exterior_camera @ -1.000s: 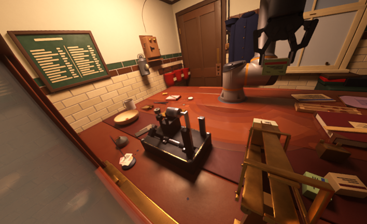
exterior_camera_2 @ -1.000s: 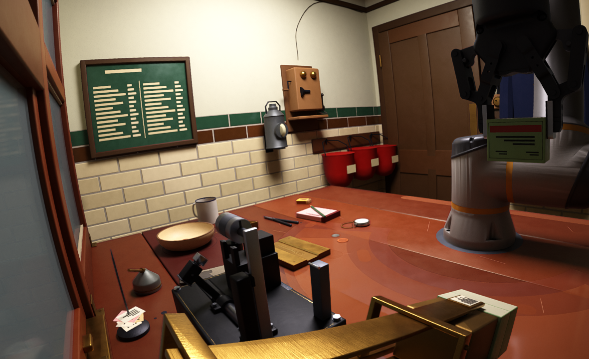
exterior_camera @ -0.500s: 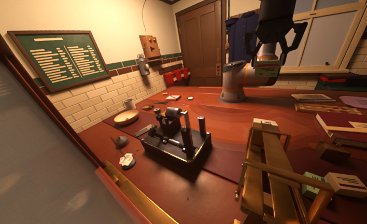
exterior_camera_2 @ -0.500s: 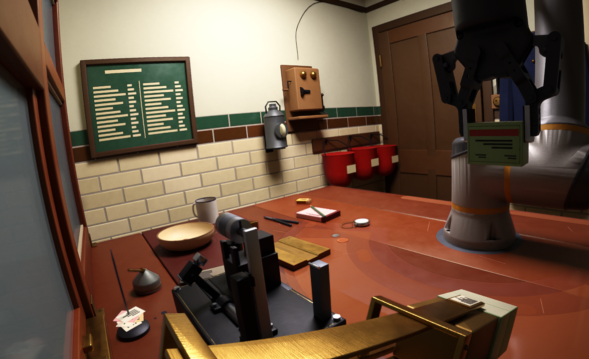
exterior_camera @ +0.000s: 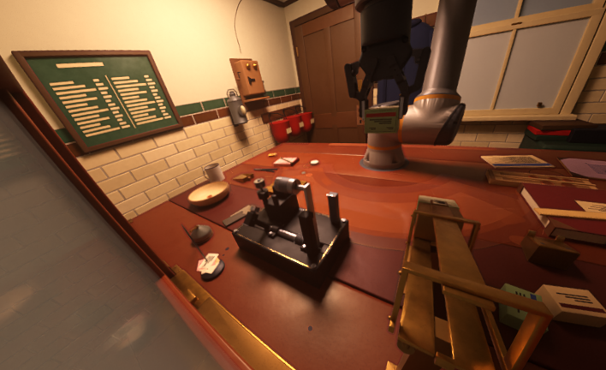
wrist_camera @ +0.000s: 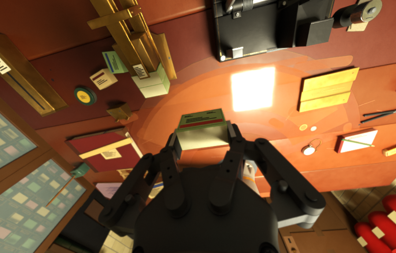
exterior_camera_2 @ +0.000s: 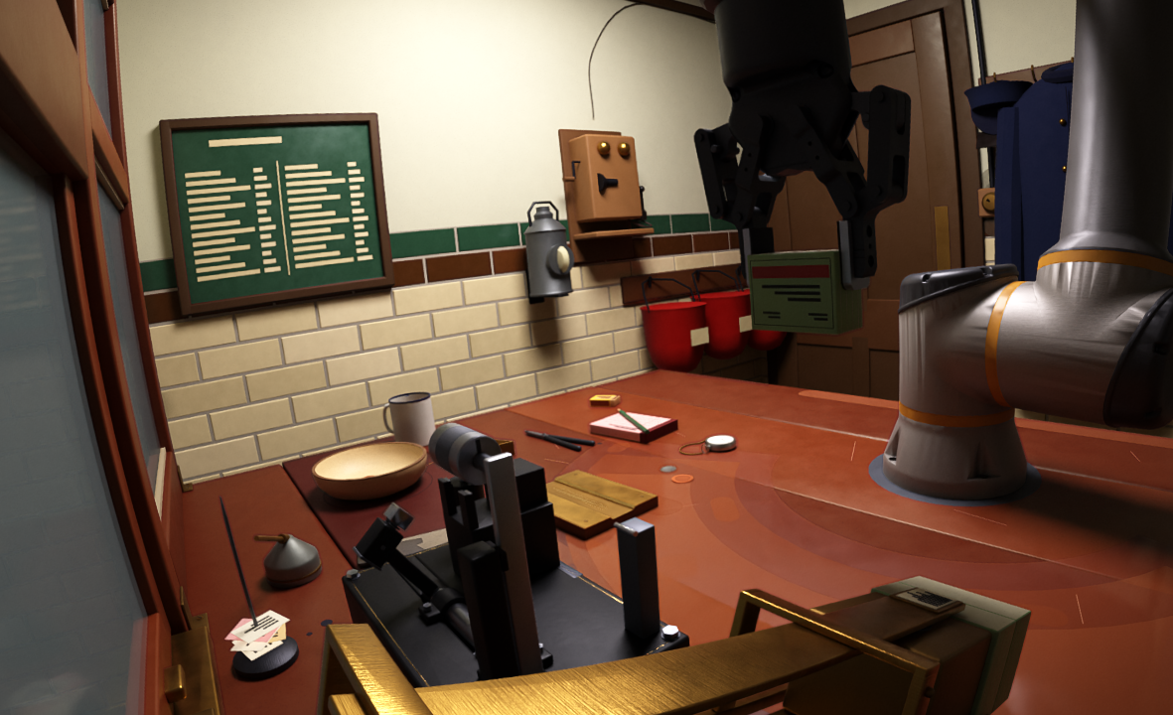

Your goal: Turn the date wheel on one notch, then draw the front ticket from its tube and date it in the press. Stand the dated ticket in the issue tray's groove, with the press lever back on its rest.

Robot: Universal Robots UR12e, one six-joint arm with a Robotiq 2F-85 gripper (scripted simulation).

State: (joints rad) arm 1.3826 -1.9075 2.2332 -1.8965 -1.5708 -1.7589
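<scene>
The issue tray (exterior_camera_2: 599, 501) is partly hidden behind the press from the side camera; it is a yellow grooved wooden block (wrist_camera: 328, 89) on the counter beyond the press. The green ticket (exterior_camera: 381, 119) (exterior_camera_2: 802, 291) (wrist_camera: 202, 129) with a red band is held upright in my closed gripper (exterior_camera: 382, 109) (exterior_camera_2: 799, 253) (wrist_camera: 202, 138), high above the counter near the arm's base. The black dating press (exterior_camera: 291, 228) (exterior_camera_2: 501, 569) (wrist_camera: 271, 25) stands on the dark mat below and to the left, its lever (exterior_camera: 309, 216) upright. The brass ticket tube (exterior_camera: 443, 276) (wrist_camera: 136, 47) lies to its right.
Behind the work stand the brick wall, the green timetable board (exterior_camera: 103, 96) and red buckets (exterior_camera_2: 706, 329). A wooden bowl (exterior_camera: 208, 192), mug (exterior_camera: 213, 172), notepad (exterior_camera_2: 633, 425), pocket watch (exterior_camera_2: 719, 442) and pens lie on the counter. Books and loose tickets lie right.
</scene>
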